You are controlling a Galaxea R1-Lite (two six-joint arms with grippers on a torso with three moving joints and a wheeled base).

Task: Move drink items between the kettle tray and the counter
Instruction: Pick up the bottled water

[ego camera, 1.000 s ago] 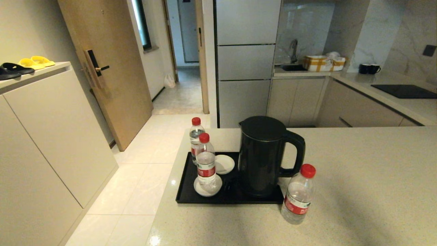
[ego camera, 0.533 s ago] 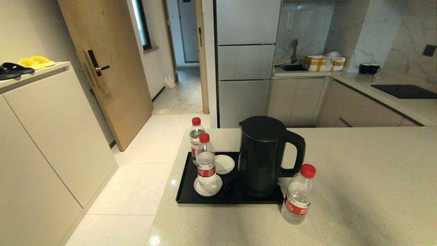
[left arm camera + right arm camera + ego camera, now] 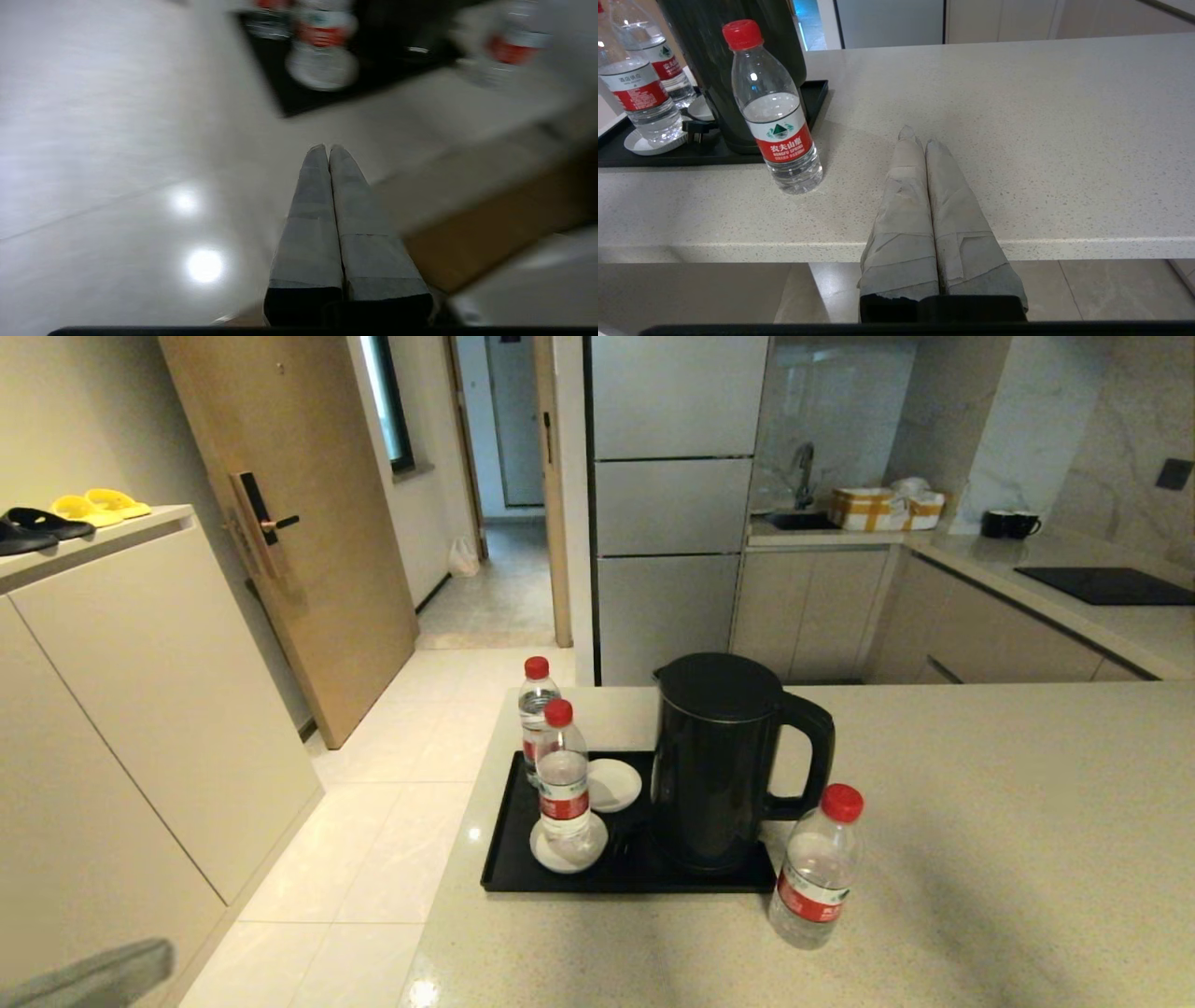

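Note:
Two clear red-capped bottles stand on the black kettle tray (image 3: 509,873): one (image 3: 563,779) on a white dish near the front, one (image 3: 535,709) at the tray's far left corner. The third bottle (image 3: 815,877) stands on the beige counter (image 3: 990,821), just off the tray's near right corner. My left gripper (image 3: 328,149) is shut and empty, high over the floor left of the counter; its grey fingers (image 3: 112,973) show at the head view's bottom left. My right gripper (image 3: 920,137) is shut and empty at the counter's front edge, to the right of the counter bottle (image 3: 777,116).
A tall black kettle (image 3: 719,765) fills the tray's right half, its handle towards the counter bottle. A second white dish (image 3: 611,784) lies behind the first. A white cabinet (image 3: 140,691) stands to the left, across the tiled floor.
The left gripper's grey fingers have come into the head view at the bottom left. The bottles, kettle and tray have not moved.

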